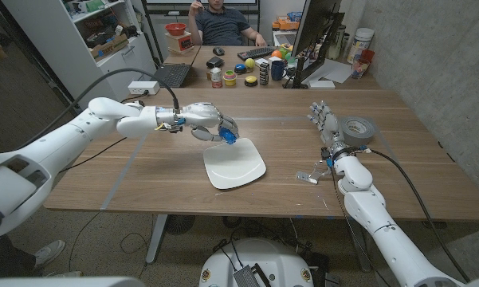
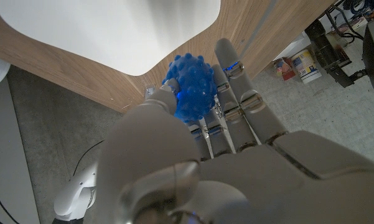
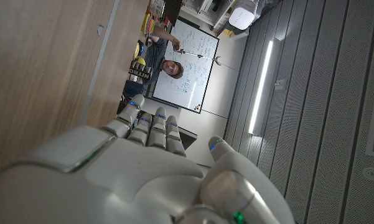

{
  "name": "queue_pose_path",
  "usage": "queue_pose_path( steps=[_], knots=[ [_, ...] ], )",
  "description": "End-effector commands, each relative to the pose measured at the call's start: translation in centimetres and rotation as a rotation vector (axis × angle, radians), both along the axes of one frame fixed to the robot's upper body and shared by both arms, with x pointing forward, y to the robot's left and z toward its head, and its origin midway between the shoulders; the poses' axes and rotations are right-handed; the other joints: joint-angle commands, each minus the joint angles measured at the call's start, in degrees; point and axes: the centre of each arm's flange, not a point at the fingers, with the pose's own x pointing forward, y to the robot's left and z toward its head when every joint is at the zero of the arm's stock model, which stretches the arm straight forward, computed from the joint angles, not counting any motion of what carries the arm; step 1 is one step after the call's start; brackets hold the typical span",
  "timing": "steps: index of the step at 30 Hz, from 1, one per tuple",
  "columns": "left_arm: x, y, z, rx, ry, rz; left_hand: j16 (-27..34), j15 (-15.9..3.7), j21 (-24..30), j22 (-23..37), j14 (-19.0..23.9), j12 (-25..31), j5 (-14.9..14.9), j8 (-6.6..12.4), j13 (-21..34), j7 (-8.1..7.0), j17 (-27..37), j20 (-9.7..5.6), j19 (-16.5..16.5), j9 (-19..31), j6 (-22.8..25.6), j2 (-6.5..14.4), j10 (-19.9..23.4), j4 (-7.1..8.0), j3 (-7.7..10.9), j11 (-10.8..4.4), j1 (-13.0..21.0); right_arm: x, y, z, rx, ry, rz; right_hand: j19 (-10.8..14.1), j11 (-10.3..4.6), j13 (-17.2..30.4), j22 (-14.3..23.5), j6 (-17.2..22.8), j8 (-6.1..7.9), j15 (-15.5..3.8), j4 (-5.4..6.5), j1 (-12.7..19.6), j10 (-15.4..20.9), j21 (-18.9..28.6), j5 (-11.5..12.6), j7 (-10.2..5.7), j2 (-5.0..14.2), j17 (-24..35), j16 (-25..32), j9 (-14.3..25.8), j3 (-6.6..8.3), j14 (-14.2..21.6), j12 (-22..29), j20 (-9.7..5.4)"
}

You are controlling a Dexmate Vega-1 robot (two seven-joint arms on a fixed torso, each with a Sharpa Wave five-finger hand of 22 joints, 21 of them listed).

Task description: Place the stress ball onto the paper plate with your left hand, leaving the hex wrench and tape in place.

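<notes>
Wooden table (image 1: 143, 171): left hand (image 1: 211, 124) grips round stress ball (image 1: 229, 137) beside paper plate (image 1: 235, 166).

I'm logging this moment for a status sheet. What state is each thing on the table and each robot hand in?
stress ball: held in the left robot hand, just above the plate's far corner.
left robot hand: gripping the ball.
paper plate: on the table, nothing on it.
tape: lying flat by the right robot hand.
hex wrench: on the table, untouched.
right robot hand: holding nothing, fingers extended.
</notes>
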Motion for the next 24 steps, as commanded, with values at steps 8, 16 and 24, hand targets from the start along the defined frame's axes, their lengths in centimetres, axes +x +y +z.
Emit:
queue_pose_path(
  steps=[8, 16, 24],
  knots=[
    [0.5, 0.1, -2.0, 0.058, 0.032, 0.042, -0.7, -11.61, 0.5, 0.1, 4.0, 0.2, 0.1, 0.45, 1.4, 0.23, 0.1, -6.14, -1.3, 0.4, 6.6, 2.7, 3.7, -0.18, 0.1, -3.95, 2.8, -0.6, -0.1, 0.1, -0.006, 0.0, -0.008, 0.6, -0.06, 0.3, 0.3, 0.2, 0.43, 0.02, -0.27, -0.4, 0.2, -0.5, 0.4, 0.04, 4.05, 0.1, 0.0, 0.2, -0.2, 0.5, 0.3, -2.95],
    [0.7, 0.2, -3.2, 0.096, 0.046, 0.065, -1.1, -11.65, 0.6, 0.1, 4.1, 0.1, 0.0, 0.43, 1.3, 0.07, 0.0, -6.12, -1.5, 0.4, 6.5, 2.7, 3.6, -0.17, 0.05, -3.95, 2.8, -0.8, -0.1, 0.0, -0.007, -0.004, -0.01, 0.7, 0.02, 0.3, 0.3, 0.2, 0.45, 0.12, -0.26, -0.4, 0.2, -0.6, 0.4, 0.12, 4.07, 0.1, 0.0, 0.2, -0.22, 0.6, 0.2, -2.85],
    [0.5, 0.3, -3.7, 0.122, 0.034, 0.081, -1.5, -11.67, 0.8, 0.1, 4.0, 0.1, 0.0, 0.59, 1.1, 0.04, 0.0, -6.04, -1.7, 0.5, 6.9, 2.8, 3.5, -0.13, 0.02, -3.87, 2.8, -1.0, 0.1, -0.2, -0.004, -0.006, -0.007, 0.8, 0.04, 0.3, 0.3, 0.3, 0.45, 0.11, -0.24, -0.5, 0.2, -0.7, 0.4, 0.15, 4.08, 0.1, 0.0, 0.2, -0.25, 0.6, 0.2, -2.81]
  ],
)
